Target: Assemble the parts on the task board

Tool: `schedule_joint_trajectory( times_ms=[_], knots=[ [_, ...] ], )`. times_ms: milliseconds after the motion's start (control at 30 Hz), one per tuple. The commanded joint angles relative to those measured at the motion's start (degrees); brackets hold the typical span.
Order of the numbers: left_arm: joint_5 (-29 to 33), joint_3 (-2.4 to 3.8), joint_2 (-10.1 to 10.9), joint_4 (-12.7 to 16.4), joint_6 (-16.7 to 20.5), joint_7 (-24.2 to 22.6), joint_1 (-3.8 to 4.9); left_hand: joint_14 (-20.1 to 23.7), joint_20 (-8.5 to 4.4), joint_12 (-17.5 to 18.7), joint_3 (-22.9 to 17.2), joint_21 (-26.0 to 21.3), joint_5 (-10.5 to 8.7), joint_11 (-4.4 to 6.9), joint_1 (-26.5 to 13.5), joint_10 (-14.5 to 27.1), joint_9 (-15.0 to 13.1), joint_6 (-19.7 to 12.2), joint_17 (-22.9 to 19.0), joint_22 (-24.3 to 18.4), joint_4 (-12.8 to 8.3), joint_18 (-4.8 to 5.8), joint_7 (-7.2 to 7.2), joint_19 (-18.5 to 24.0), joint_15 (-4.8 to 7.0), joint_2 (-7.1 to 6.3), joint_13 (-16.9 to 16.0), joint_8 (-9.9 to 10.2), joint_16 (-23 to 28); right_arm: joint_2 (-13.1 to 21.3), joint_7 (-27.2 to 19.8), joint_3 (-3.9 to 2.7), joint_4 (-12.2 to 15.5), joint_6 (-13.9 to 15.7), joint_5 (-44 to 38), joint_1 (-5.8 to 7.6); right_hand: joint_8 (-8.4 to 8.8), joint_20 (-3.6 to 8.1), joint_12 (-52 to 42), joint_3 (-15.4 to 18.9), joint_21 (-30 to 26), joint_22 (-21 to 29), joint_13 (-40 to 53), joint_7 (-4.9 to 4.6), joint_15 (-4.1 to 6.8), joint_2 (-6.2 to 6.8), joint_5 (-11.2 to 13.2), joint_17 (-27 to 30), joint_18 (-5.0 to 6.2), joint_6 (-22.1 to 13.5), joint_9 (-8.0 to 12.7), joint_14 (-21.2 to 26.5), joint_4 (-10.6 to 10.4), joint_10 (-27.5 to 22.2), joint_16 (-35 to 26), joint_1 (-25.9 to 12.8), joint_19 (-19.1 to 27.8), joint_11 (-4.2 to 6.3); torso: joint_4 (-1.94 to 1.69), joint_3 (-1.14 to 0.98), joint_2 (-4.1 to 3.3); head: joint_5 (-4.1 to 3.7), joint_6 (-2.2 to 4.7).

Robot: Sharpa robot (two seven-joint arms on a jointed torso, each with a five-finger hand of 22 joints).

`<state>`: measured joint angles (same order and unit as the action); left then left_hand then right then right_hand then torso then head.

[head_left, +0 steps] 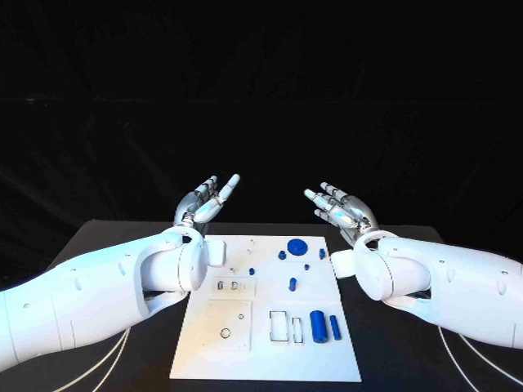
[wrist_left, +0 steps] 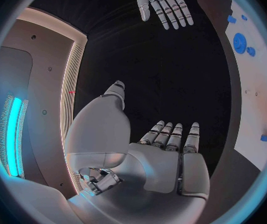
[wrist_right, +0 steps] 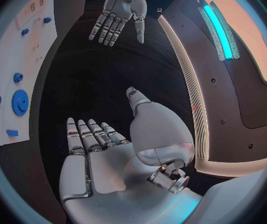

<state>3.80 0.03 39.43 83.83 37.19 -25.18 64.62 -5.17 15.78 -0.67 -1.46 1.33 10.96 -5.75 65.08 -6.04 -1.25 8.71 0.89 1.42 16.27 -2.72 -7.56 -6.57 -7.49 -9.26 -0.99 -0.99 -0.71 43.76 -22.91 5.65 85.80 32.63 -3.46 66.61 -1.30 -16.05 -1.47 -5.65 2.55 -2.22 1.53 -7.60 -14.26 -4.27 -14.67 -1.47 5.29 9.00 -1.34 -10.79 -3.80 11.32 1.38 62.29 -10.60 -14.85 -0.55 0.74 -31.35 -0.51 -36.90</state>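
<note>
The white task board (head_left: 244,359) lies in the middle of the black table. On it sit a blue gear (head_left: 297,245), small blue pegs (head_left: 292,284) and a blue cylinder (head_left: 318,325) with a slimmer blue bar (head_left: 335,327) beside it. My left hand (head_left: 208,200) is raised beyond the board's far left corner, fingers spread, holding nothing. My right hand (head_left: 344,208) is raised beyond the far right corner, also spread and empty. The left wrist view shows my left hand (wrist_left: 170,154) with the gear (wrist_left: 239,42) off to one side; the right wrist view shows my right hand (wrist_right: 96,149) and the gear (wrist_right: 20,102).
The board has several empty slots and recesses near its front (head_left: 279,327). The black table (head_left: 109,245) extends around the board, and dark curtain hangs behind. White cables (head_left: 96,367) trail along the table's front on both sides.
</note>
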Motion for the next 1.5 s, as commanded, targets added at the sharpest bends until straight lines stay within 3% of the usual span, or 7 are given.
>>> schedule_joint_trajectory(
  times_ms=[33,267,300,400,600,767,1500],
  knots=[
    [1.3,0.02,-0.1,0.0,-3.3,1.1,0.07,-0.2,0.88,-0.4,0.0,0.3,0.63,-0.46,3.2,-0.7,-0.2,0.8,0.1,0.1,0.9,-1.16,-0.73,0.0,-0.76,-0.6,-0.1,-0.4,-0.3,-0.2,4.9,0.78,-0.7,-10.7,-5.0,0.95,-1.22,-0.73,-1.3,-1.6,2.3,-1.2,0.7,-9.56,-0.9,-0.47,-1.8,-0.8,0.18,5.9,-0.7,-8.4,1.7,7.6,1.5,5.8,-4.1,-0.93,-0.01,0.02,0.0,0.0,0.0],
    [1.3,0.02,-0.1,0.0,-3.3,1.1,0.07,-7.2,0.99,-1.3,-1.1,1.6,0.44,-2.65,4.8,-4.9,-0.5,3.2,1.2,0.8,0.9,-2.06,-2.6,-2.3,-1.96,0.64,-0.7,-0.8,-2.0,-0.4,6.2,1.55,-1.3,-13.5,-6.1,1.84,-4.87,-0.61,-5.4,-4.3,8.4,-4.0,2.2,-8.72,1.75,0.06,-2.2,-2.3,2.62,23.3,-2.5,-32.4,5.2,30.6,6.1,9.7,-16.7,0.92,-0.01,0.02,0.0,0.0,0.0],
    [0.6,0.01,1.4,-0.6,-5.0,0.4,0.1,-8.4,0.98,-1.5,-1.3,2.0,0.38,-2.84,5.2,-6.2,-0.6,4.1,1.3,1.0,0.8,-2.19,-2.81,-3.0,-2.05,0.89,-0.8,-1.0,-2.3,0.7,0.3,1.53,-3.1,-6.2,-14.4,2.11,-4.97,-0.63,-5.5,-4.7,8.6,-4.1,2.2,-8.62,1.96,0.22,-2.1,-2.3,2.83,24.9,-2.5,-34.5,5.6,32.8,6.2,10.0,-17.1,1.11,-0.27,0.14,0.13,-0.9,-0.99],
    [0.6,0.01,1.8,-0.5,-4.6,0.0,0.1,-12.1,0.98,-2.4,-2.4,3.1,0.09,-3.75,6.5,-11.0,-1.1,8.3,1.6,1.6,0.7,-2.44,-3.66,-5.0,-2.33,2.26,-1.3,-1.8,-3.2,0.8,0.2,1.52,-3.6,-5.4,-16.4,2.12,-5.18,-0.64,-5.4,-5.9,10.0,-4.5,2.1,-8.03,2.7,0.83,-1.7,-2.2,3.55,29.9,-2.4,-38.0,6.8,37.5,5.9,10.6,-20.2,1.74,-0.25,0.18,0.07,-1.07,-1.41],
    [0.6,0.01,3.0,0.1,-3.2,-1.5,0.12,-35.0,0.91,-7.1,-4.1,11.6,-0.58,-6.56,11.5,-33.7,-2.9,26.4,3.6,5.8,0.2,-5.55,-5.57,-21.7,-4.2,5.11,-2.9,-5.8,-8.9,1.1,1.1,1.51,-4.3,-4.9,-22.1,2.15,-5.48,-0.42,-4.9,-8.8,13.7,-5.6,2.1,-6.74,4.41,2.38,-1.0,-2.2,5.17,40.5,-2.5,-43.9,9.2,43.3,5.7,11.7,-28.4,3.41,-0.25,0.21,-0.04,-1.06,-1.71],
    [0.3,0.01,4.3,1.1,-3.6,-2.0,0.17,-46.0,0.94,-9.1,-3.7,17.0,-0.74,-5.5,14.8,-45.2,-3.5,39.1,4.7,7.7,-0.6,-6.4,-4.95,-31.3,-2.07,5.71,-3.1,-7.8,-11.1,1.4,3.2,1.48,-4.4,-5.8,-27.1,2.44,-4.42,0.48,-3.8,-11.5,15.0,-5.6,2.1,-6.15,5.49,3.79,-0.1,-2.2,5.37,43.6,-2.4,-48.0,10.4,47.1,5.2,11.6,-32.2,4.22,-0.4,0.16,-0.39,-1.13,-1.75],
    [-3.8,0.04,12.1,11.9,-9.9,0.3,3.21,-58.2,-1.77,-7.7,-2.9,24.1,-0.83,-2.81,17.5,-55.0,-2.7,46.9,7.5,9.9,-0.7,-7.94,-3.84,-42.9,1.37,6.43,-2.9,-7.6,-11.8,1.7,21.8,1.3,-3.1,-11.2,-70.6,7.58,-4.42,6.54,-2.5,-14.3,23.8,-9.1,2.3,-2.12,11.38,7.02,1.3,-5.1,5.07,54.1,-3.0,-64.6,14.4,60.7,7.3,14.5,-43.5,9.01,-2.22,0.42,-7.1,-3.0,-1.18]
  ],
)
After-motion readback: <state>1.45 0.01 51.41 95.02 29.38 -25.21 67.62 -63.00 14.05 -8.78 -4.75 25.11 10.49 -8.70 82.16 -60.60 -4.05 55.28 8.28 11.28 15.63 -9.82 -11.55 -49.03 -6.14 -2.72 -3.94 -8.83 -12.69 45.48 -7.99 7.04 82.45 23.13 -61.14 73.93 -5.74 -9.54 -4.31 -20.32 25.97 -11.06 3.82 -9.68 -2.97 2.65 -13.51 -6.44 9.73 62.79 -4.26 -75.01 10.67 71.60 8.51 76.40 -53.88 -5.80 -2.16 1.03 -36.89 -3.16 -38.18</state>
